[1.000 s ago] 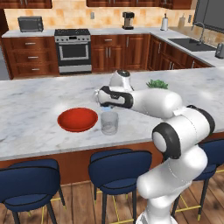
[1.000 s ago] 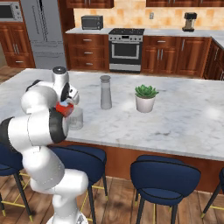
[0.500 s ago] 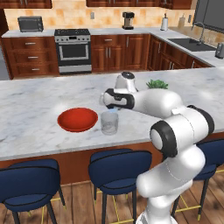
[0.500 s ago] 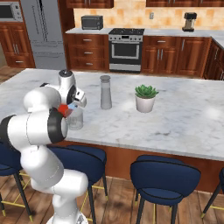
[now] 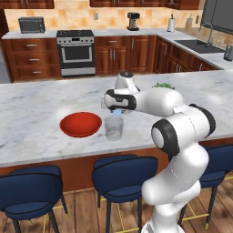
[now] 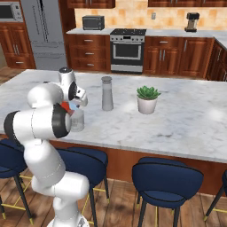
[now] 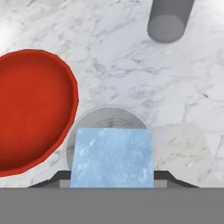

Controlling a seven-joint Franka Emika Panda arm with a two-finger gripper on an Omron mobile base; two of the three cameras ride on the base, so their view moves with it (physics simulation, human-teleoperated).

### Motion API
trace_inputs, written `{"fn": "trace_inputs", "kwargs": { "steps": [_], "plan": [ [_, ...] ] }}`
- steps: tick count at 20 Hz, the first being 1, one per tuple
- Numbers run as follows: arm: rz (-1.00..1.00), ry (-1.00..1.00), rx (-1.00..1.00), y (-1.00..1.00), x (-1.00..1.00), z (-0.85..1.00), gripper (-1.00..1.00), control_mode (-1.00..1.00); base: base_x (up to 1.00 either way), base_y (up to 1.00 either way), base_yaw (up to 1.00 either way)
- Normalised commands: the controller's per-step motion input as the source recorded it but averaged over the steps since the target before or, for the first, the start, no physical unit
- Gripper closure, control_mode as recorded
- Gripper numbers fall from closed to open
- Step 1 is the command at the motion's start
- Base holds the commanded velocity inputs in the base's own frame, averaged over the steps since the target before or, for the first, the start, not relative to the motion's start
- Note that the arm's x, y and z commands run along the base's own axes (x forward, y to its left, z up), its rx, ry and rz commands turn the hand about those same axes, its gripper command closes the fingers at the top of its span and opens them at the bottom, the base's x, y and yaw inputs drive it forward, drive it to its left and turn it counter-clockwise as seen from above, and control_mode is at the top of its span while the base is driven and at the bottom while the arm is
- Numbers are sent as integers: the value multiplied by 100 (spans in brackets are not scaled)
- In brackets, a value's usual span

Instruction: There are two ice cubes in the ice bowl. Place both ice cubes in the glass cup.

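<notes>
Pinching an ice cube [image 7: 112, 156] in the claw [image 5: 116, 110], dead over the glass cup [image 7: 109, 127], rim just peeking out beyond the cube in the hand view. No long axis to speak of on that cube: blocky, near square, broad face turned up at the camera, edges running square to the fingers, nothing pointing anywhere. Risk right here, by the look of it: cube clearly narrower than the mouth of the cup, but a release well off-centre could catch a corner on the rim and send it skidding across the worktop [image 7: 131, 70]. Could also slip early, slick as ice is, or clip and tip the cup if lowered too far. Just beside the claw, to the left in the hand view, the ice bowl [image 7: 30, 109], red and looking bare inside; can't tell whether the other cube already sits in the cup. Farther ahead of the claw, well apart, a grey shaker [image 7: 168, 19] standing upright. Beyond that, a potted plant [image 6: 147, 99].
</notes>
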Motion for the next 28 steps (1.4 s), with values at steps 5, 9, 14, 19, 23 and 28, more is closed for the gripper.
{"fn": "trace_inputs", "kwargs": {
  "steps": [5,9,14,19,23,28],
  "plan": [
    [0,0,-6,10,2,-20,100,-100,0,0,0],
    [0,0,-9,19,0,-20,100,-100,0,0,0],
    [0,0,-3,4,0,-14,100,-100,0,0,0],
    [0,0,-2,0,0,-29,100,-100,0,0,0],
    [0,-2,0,0,1,-17,100,-100,0,0,0],
    [0,-1,0,0,19,-1,100,-100,0,0,0]
  ]
}}
